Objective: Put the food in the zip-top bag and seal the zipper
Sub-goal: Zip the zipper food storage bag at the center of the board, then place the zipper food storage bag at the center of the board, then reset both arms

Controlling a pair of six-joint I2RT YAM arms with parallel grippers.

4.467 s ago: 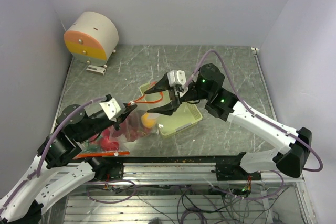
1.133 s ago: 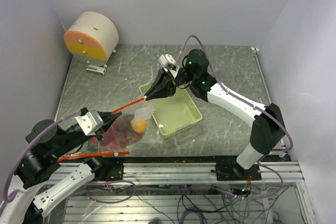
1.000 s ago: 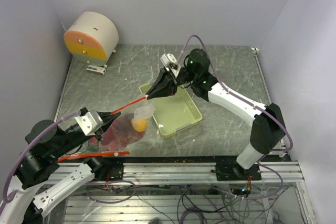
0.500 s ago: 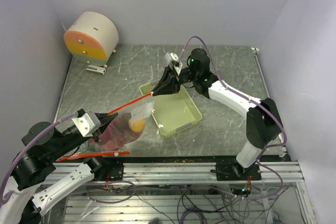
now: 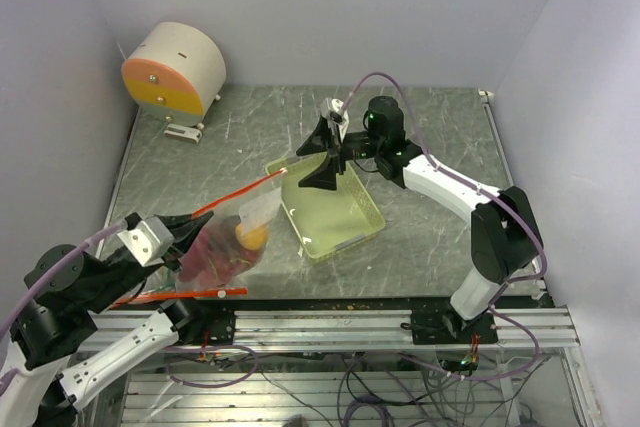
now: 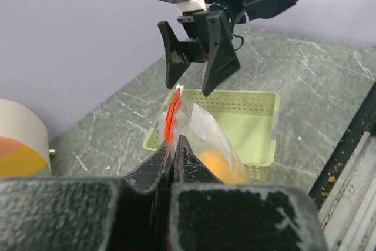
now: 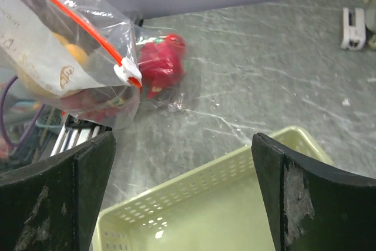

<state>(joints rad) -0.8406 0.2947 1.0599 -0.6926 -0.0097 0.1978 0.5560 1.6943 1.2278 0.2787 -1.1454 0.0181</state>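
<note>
While the far left corner of the grey stone-patterned table (image 5: 200,157) is taken by a beige drum with an orange face (image 5: 172,69), well apart from the work, the left gripper (image 5: 188,225) is seen at the near left. Its jaws are pinched together on the near end of the red zipper strip (image 5: 245,192) of a clear zip-top plastic bag (image 5: 225,252). The bag is hung from that grip with its belly sagged towards the table; whether it is rested on the surface cannot be told.

The food is held inside it: a pink-red dragon fruit (image 5: 203,259) low at the left and a round orange fruit (image 5: 250,236) to its right, with darker pieces too blurred to be named.

The zipper's long axis is run from the left gripper up and to the right, drawn fairly straight, and is ended at a small white slider tab (image 7: 127,73). Just beyond that free end the right gripper (image 5: 303,167) is found, jaws spread wide with nothing between them, over the far left corner of a pale green perforated plastic tray (image 5: 340,215).

Since the slider is at the zipper's far end, the seal is judged done or nearly so, though the track cannot be checked along its length. As the bag is carried by the left arm alone, any setting-down is judged to be its move. Open table is offered behind the bag. The tray is just beside it on the right and the table's near edge is close in front, so a drop towards the front is the risk.
</note>
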